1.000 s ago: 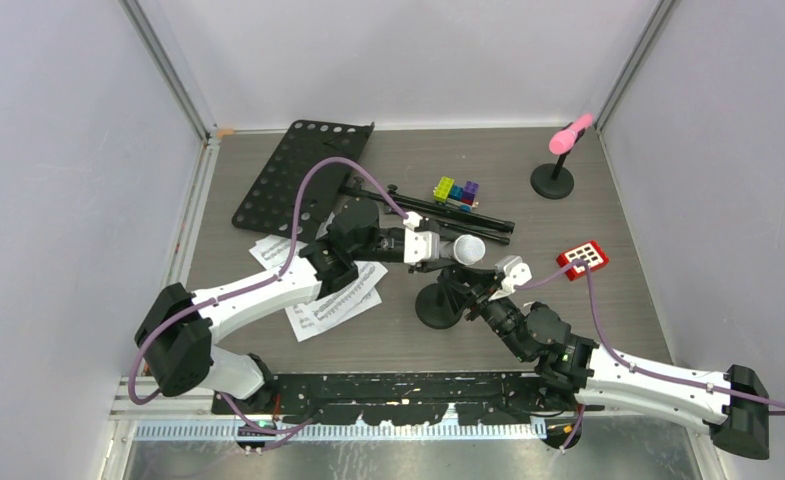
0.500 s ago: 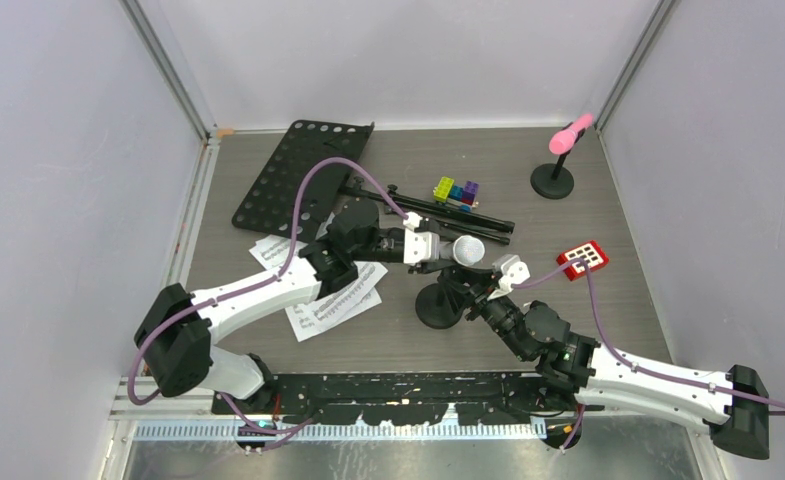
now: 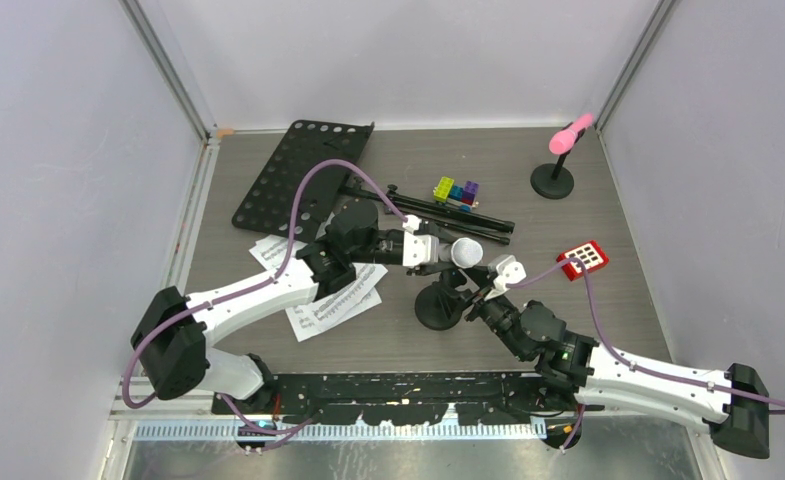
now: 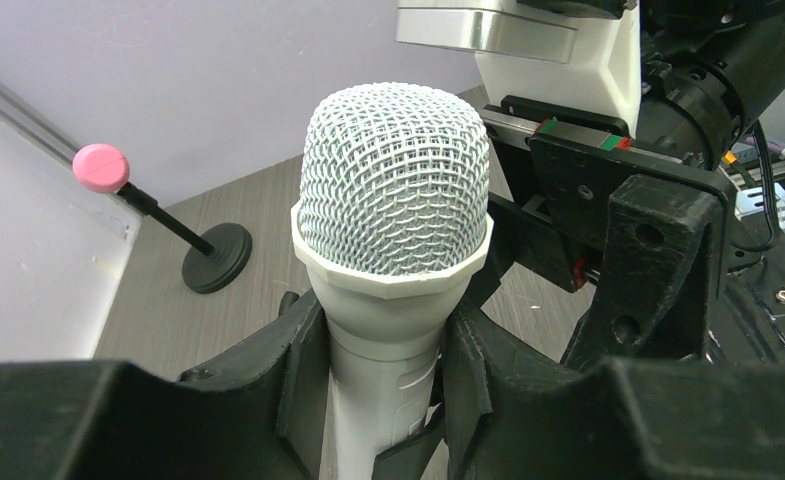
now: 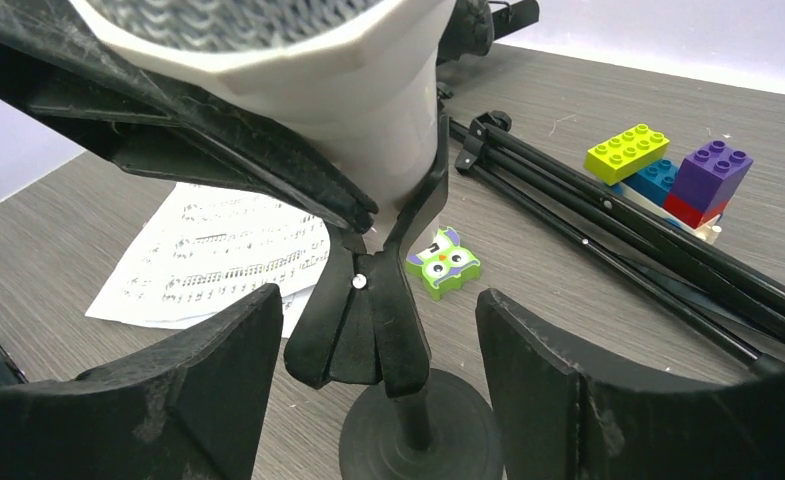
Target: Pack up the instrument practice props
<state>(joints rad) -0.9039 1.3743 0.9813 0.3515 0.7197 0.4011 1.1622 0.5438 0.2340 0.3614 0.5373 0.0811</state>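
Left wrist view: left gripper (image 4: 383,385) clamped on the handle of the white microphone (image 4: 393,215), mesh head standing clear past the fingertips. Right wrist view: right gripper (image 5: 388,400) jaws apart, straddling the black mic mount (image 5: 363,320), touching neither side. The microphone's body sits in the mount's forked clip. Sheet-music pages (image 5: 218,255) lie flat beyond the mount. Pink microphone (image 4: 101,167) well beyond the left gripper's fingertips.
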